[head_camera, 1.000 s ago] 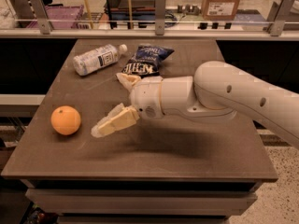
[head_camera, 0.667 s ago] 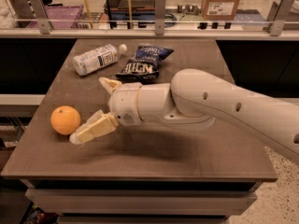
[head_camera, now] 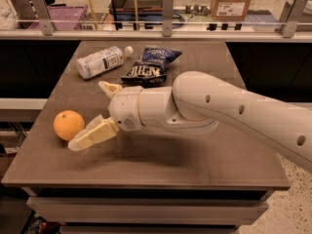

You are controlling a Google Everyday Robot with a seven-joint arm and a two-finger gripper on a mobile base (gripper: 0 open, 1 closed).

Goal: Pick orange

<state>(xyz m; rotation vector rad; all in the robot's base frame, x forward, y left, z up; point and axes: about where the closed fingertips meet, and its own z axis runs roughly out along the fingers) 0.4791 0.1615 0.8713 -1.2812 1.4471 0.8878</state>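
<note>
Two pale fingers (head_camera: pixel 95 133) of the gripper (head_camera: pixel 87 115) stand spread wide apart over the left part of the table (head_camera: pixel 195 174). One points up and back toward the bottle, and the other slants down to the front left. The orange (head_camera: pixel 68 125) sits on the tabletop near the front left edge, just left of the gripper. The lower finger's tip lies beside the fruit's lower right side. Whether it touches the skin cannot be told, and nothing is held between the fingers.

The white arm (head_camera: pixel 234 113) comes in from the right, where the picture's edge cuts it off. Its thick wrist hides a wide strip of the tabletop behind it.

A clear plastic bottle (head_camera: pixel 102 61) lies on its side at the back left, its label too small to read. Just to its right lies a dark blue chip bag (head_camera: pixel 151 67), whose near end comes close to the wrist and whose print is only partly legible. Behind the table runs a glass rail, and past it a cardboard box (head_camera: pixel 233 1) is cut off by the top edge.
</note>
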